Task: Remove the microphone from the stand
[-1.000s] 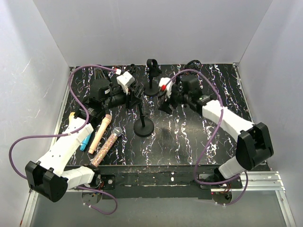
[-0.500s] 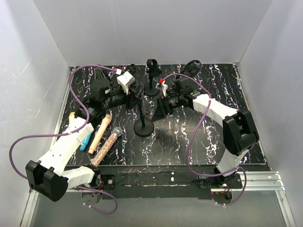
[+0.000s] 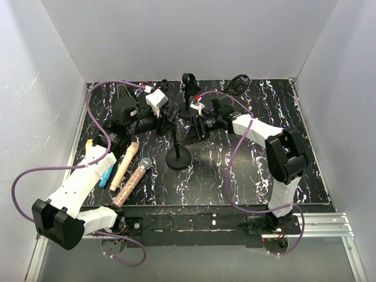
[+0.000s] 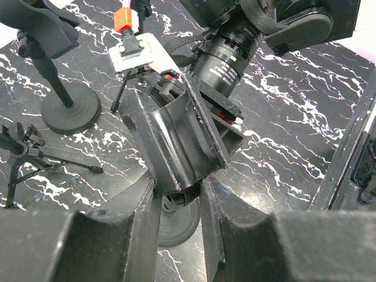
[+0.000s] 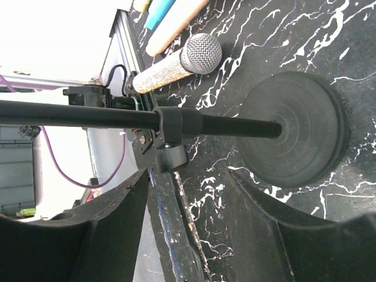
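Observation:
A black stand with a round base [image 3: 178, 158] rises mid-table. Its U-shaped clip [image 4: 176, 138] holds no microphone that I can see. My left gripper [image 4: 179, 189] is shut on the bottom of that clip; it also shows in the top view [image 3: 168, 118]. My right gripper [image 3: 191, 136] is open just right of the stand's pole. In the right wrist view the pole [image 5: 88, 114] and its collar [image 5: 173, 127] lie just beyond my right gripper [image 5: 188, 183], not between the fingers. A glitter microphone [image 3: 133, 181] and a peach microphone [image 3: 124, 165] lie on the table left of the stand.
A second stand [image 3: 188, 98] is at the back centre, with a small tripod [image 4: 23, 154] near it. A blue item [image 3: 107, 175] and a yellow one [image 3: 88, 143] lie by the left edge. A black coil [image 3: 238, 83] sits at the back right. White walls close in three sides.
My right gripper has turned and moved a little left and now sits close beside the stand's pole. My left gripper has stayed on the clip.

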